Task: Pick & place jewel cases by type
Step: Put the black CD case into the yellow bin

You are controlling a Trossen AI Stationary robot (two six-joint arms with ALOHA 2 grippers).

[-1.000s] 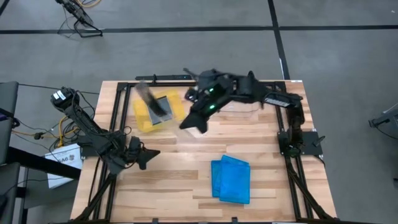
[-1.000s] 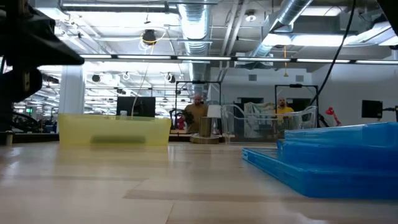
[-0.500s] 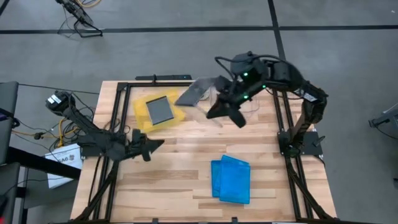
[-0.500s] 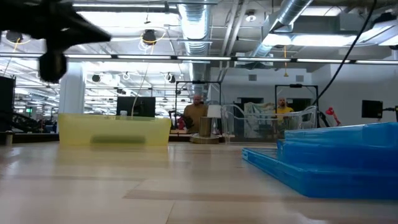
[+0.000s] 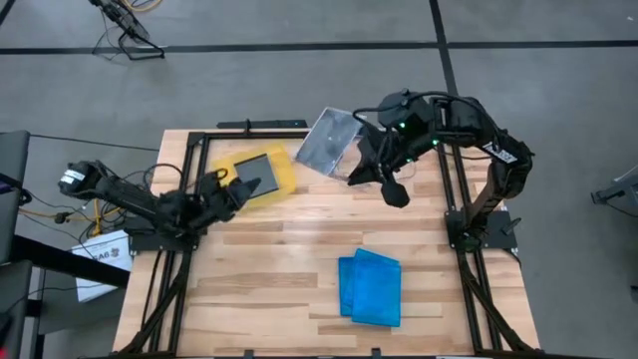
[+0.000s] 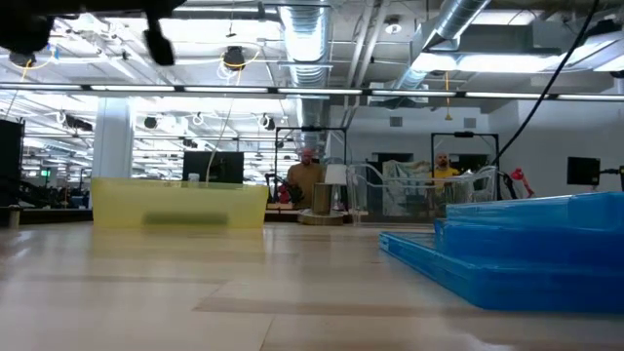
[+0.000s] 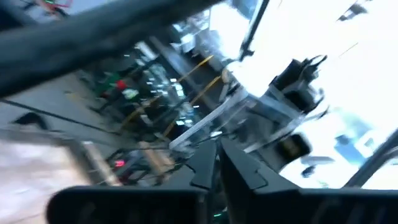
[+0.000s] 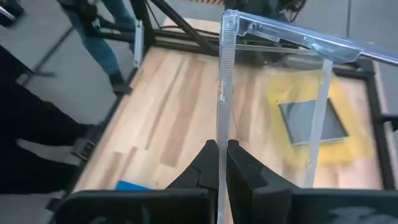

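Observation:
My right gripper [image 5: 357,148] is shut on a clear-grey jewel case [image 5: 331,140], which is in the air over the table's far edge, right of the yellow tray [image 5: 283,172]. A second clear-grey case [image 5: 257,172] lies flat in that tray. Blue jewel cases [image 5: 369,287] lie stacked flat near the table's near edge and show at the right of the low view [image 6: 526,239]. My left gripper [image 5: 242,188] hovers at the tray's near side, shut and holding nothing. In the low view it is high up at the left [image 6: 161,44]. My right gripper pinches the clear-grey case between its two fingers at one thin side edge [image 8: 220,134]. The fingers [image 8: 239,165] come from the table's right, slanting down. The case is lifted clear and tilted, with its face showing in the high view.
A clear plastic tub [image 6: 419,190] stands toward the far right of the table. Black frame rails [image 5: 259,126] run along the table's far and side edges. People [image 6: 307,174] stand in the room behind. Bare wood [image 5: 289,249] lies between the tray and the blue stack.
My right gripper has carried the clear-grey case from above the yellow tray toward the table's far right, and the case has turned with it. One grey case stays in the tray. My left gripper has risen and moved from the near left toward the tray.

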